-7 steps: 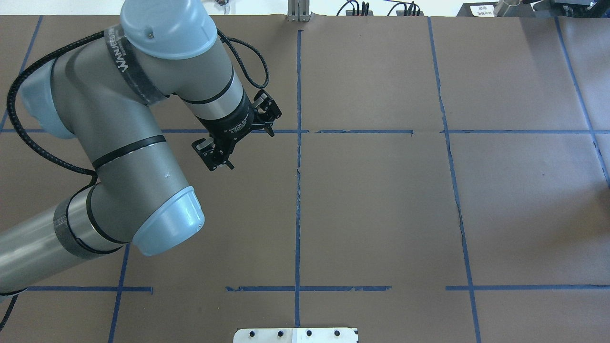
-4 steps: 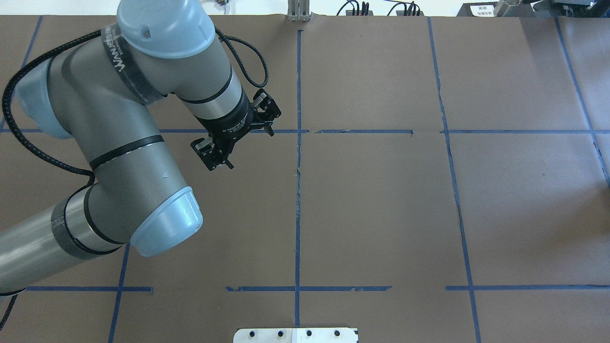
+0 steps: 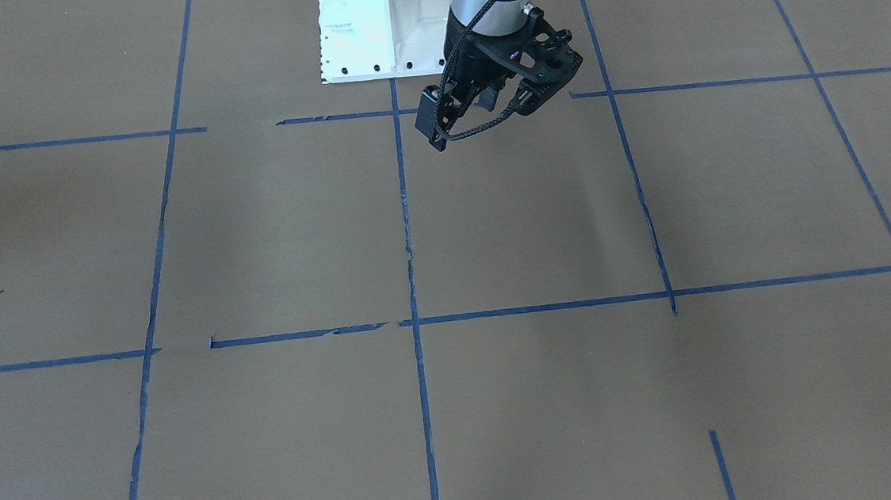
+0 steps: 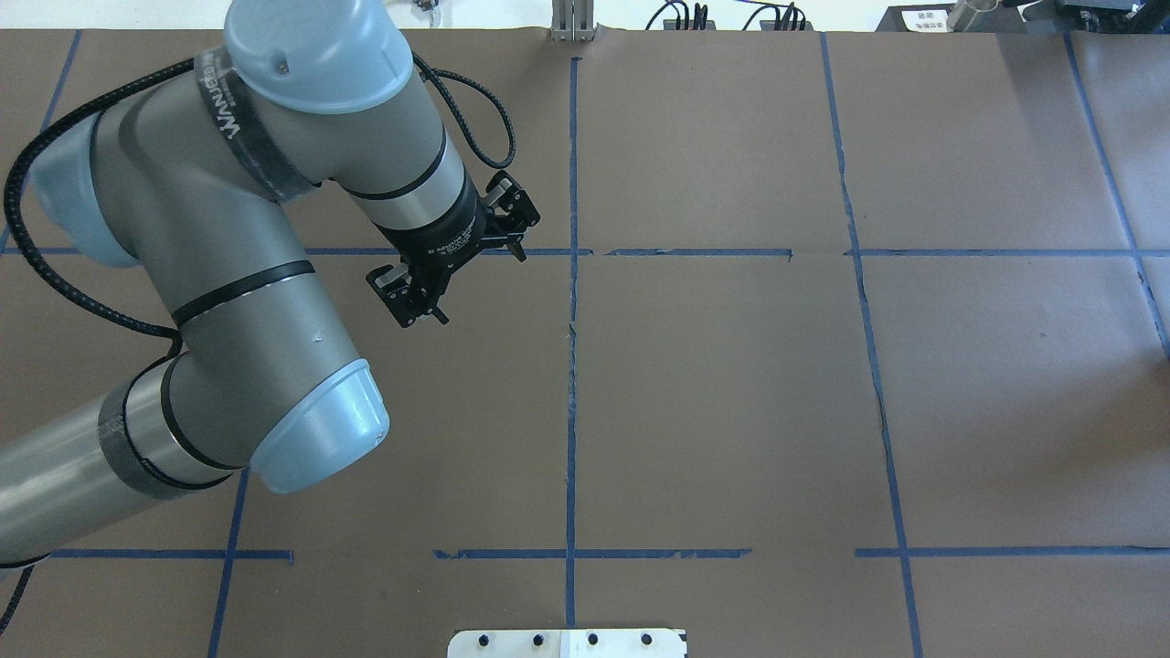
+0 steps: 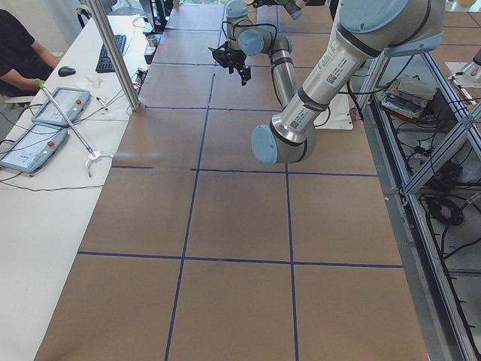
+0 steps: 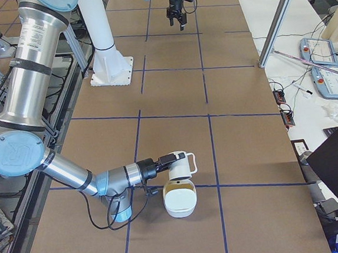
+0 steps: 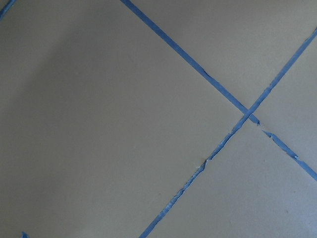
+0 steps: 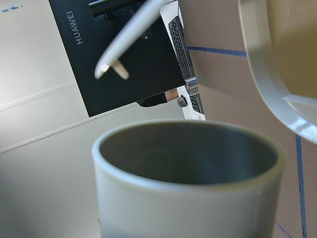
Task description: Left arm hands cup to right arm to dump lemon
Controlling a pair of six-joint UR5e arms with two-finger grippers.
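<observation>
White ribbed ceramic mug (image 6: 181, 168) is held tipped sideways above a white bowl (image 6: 180, 211) at the table's (image 6: 248, 155) right end, clamped by the slim black right gripper (image 6: 171, 159); the bulky black left gripper (image 3: 482, 113) is spread wide, empty. Mug is judged rigid, light, glaze-slick, chippable, and best gripped at wall or handle.

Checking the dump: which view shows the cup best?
Exterior right: the whole cup shows, at the right gripper near a white bowl. The right wrist view shows only its blurred rim; other views miss it.

Bright even light; near cup (image 8: 188, 208) blurred.
</observation>
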